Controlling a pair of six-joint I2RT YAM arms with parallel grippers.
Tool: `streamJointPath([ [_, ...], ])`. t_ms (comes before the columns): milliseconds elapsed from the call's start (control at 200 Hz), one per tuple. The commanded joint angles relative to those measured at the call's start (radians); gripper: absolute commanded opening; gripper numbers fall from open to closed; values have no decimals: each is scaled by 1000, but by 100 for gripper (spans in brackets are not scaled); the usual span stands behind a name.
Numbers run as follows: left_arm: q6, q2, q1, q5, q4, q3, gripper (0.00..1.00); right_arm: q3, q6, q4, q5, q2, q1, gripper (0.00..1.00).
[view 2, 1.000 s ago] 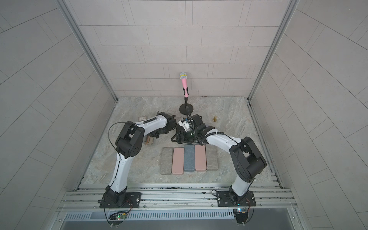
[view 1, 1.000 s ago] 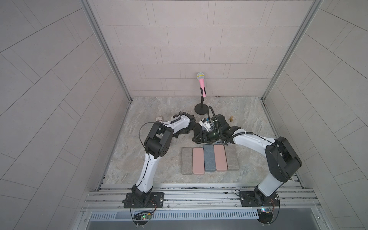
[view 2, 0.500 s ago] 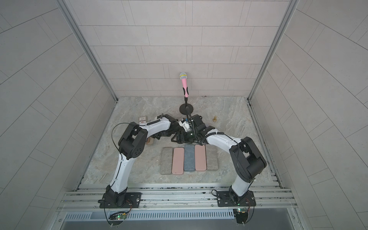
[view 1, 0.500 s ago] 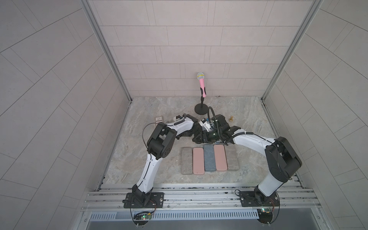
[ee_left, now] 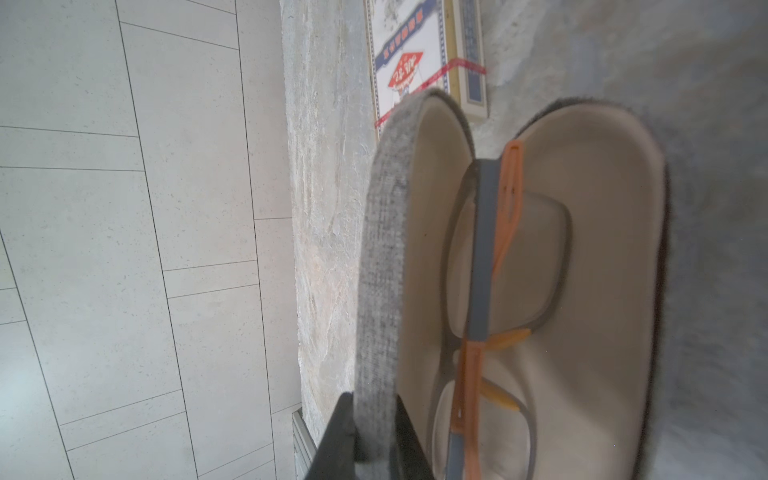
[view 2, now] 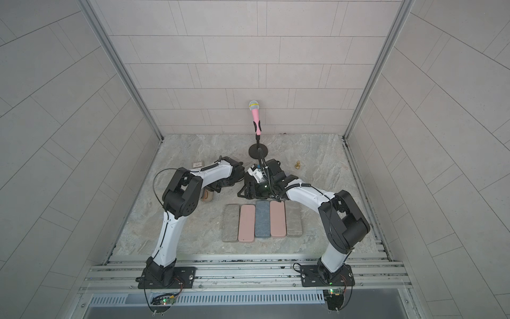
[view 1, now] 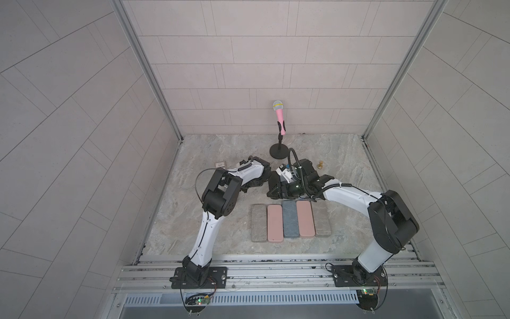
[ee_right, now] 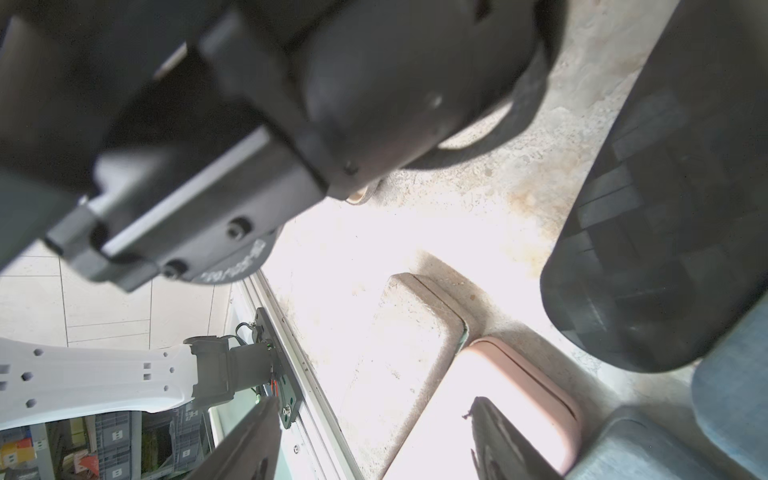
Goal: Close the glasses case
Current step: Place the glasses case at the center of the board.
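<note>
Card box (view 2: 198,165): flat on the tabletop (view 2: 317,154) at 10 o'clock from its middle, just beyond the case in the left wrist view. Glasses case (ee_left: 602,270): at 9 o'clock, mostly hidden under the left arm in both top views, its pale-lined base lying open on the stone. Lid (ee_left: 382,257): grey fabric, raised off the base and neither laid flat back nor shut. Glasses (ee_left: 486,270): grey and orange frame resting in the base, with one orange temple standing proud of the rest. Left claw (ee_left: 370,444): clenched on the lid's near rim, grasping it by a narrow strip of fabric. Row of five closed cases (view 1: 289,218): grey, pink, blue, pink and grey, side by side at 6 o'clock. Right claw (ee_right: 372,401): released, its jaws apart with nothing between them, low over the tabletop near the middle, just beyond the row and close to the left wrist. Microphone (view 1: 279,116): pink, upright on its stand at 12 o'clock. Small brass piece (view 1: 320,165): at 2 o'clock, well clear. Hazards, as judged: the thin pinch may slip off the rim as the lid swings. The base, held by nothing, may skid or tip under the push. The proud temple may catch the closing lid and leave it ajar. The two wrists stand near enough to knock together.
</note>
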Motion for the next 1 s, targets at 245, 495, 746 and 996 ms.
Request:
streamJointPath([
  [245, -32, -92, -14, 10, -49, -7, 0, -34, -11, 6, 7, -55, -1, 74],
  [495, 19, -72, 24, 75, -8, -11, 0, -32, -2, 21, -5, -45, 5, 74],
  [746, 97, -158, 34, 279, 131, -48, 0, -28, -35, 13, 15, -59, 43, 60],
  [996, 96, -207, 32, 356, 175, -79, 27, -27, -61, 6, 69, -91, 79, 57],
])
